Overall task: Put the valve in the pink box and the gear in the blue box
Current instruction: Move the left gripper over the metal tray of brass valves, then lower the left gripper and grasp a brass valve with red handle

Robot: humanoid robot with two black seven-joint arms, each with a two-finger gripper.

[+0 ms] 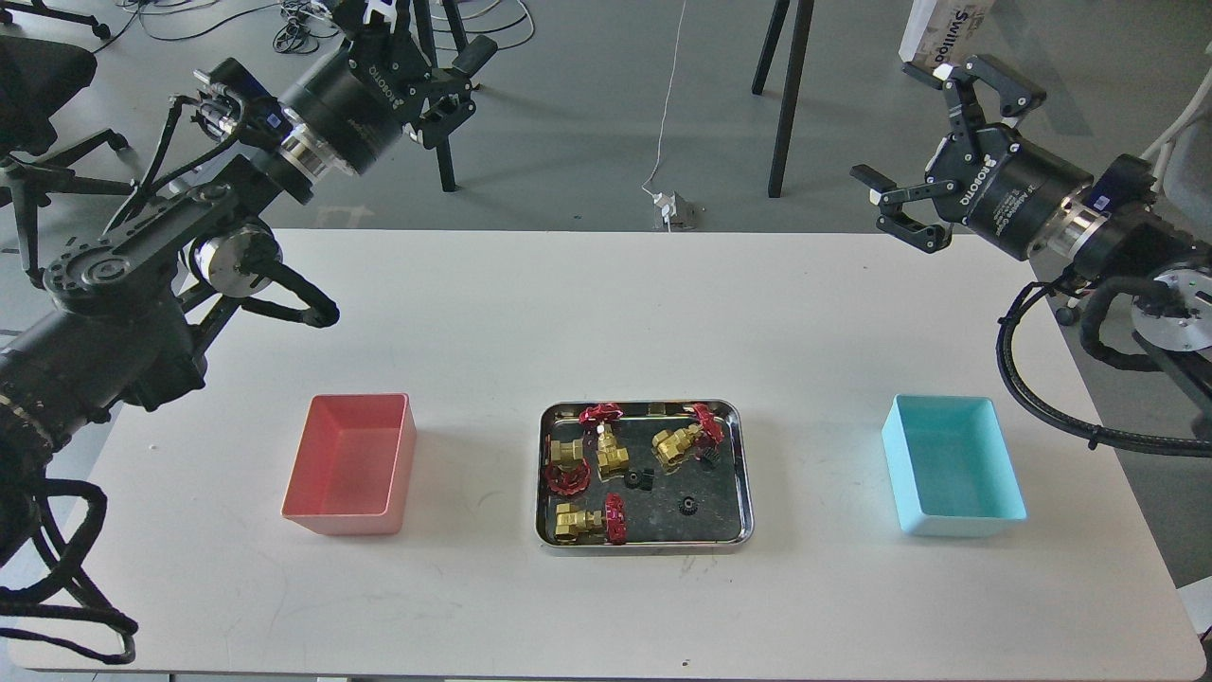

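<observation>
While both arms hang raised above the rear corners of the white tabletop [606, 313], nothing is yet held: the left pincer [445, 80] and the right pincer [933, 156] each stand with fingers apart and empty, well clear of the work. Near the left edge sits the pink box [327, 516], and near the right the blue box [1008, 516], both apparently bare inside. Between them lies a shiny steel tray [739, 474] carrying all the parts. Four brass valves are scattered on it; the front valve [587, 521] lies on its side with its red handwheel to the right. It is judged stiff, dense and heavy for its size, its smooth metal liable to slip; the squat brass body offers firmer purchase than the thin wheel rim. The nearest gear [688, 504], black on the dark tray floor, looks light and rigid, and is best pinched across its toothed edge, though it sits low and leaves little to grip.
</observation>
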